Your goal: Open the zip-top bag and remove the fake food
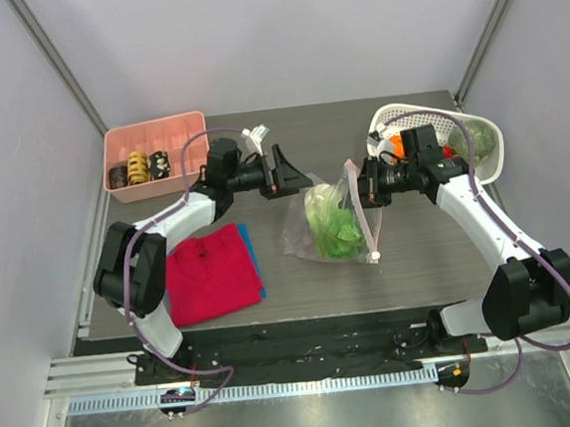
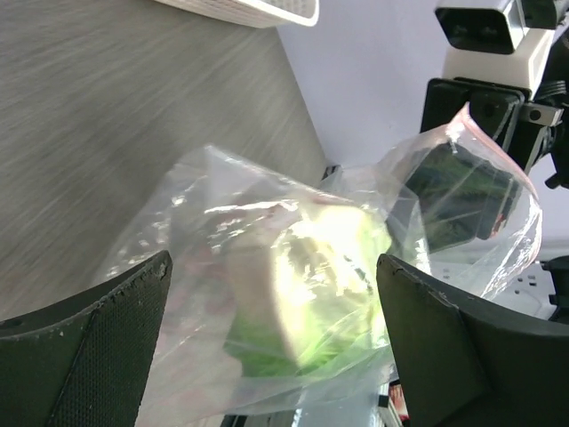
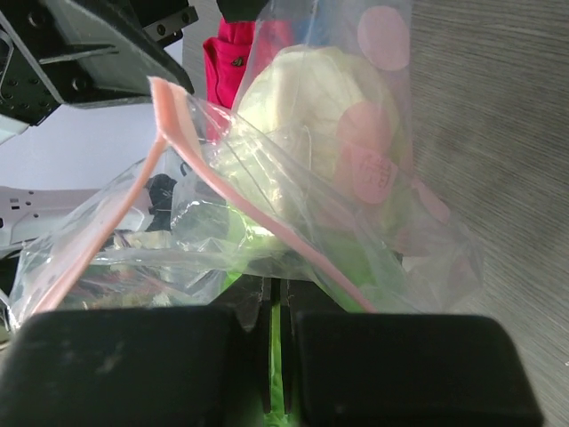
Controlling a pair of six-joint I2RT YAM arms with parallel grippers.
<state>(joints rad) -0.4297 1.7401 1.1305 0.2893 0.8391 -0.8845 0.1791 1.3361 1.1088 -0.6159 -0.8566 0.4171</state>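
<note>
While my left pincer [image 2: 274,267] stands wide open just beside the bag [image 1: 302,234], my right pincer [image 3: 274,311] is clamped on the bag's plastic by its mouth. The bag rests just right of the table's [image 1: 418,252] middle, zip strip [image 3: 169,133] parted, with green leafy food [image 1: 334,227] inside it.

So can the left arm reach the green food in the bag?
Probably not yet. The left pincer is open but faces the plastic side of the bag, with the green food behind that film. The mouth and its zip strip are on the far side, pinched by the right pincer.
</note>
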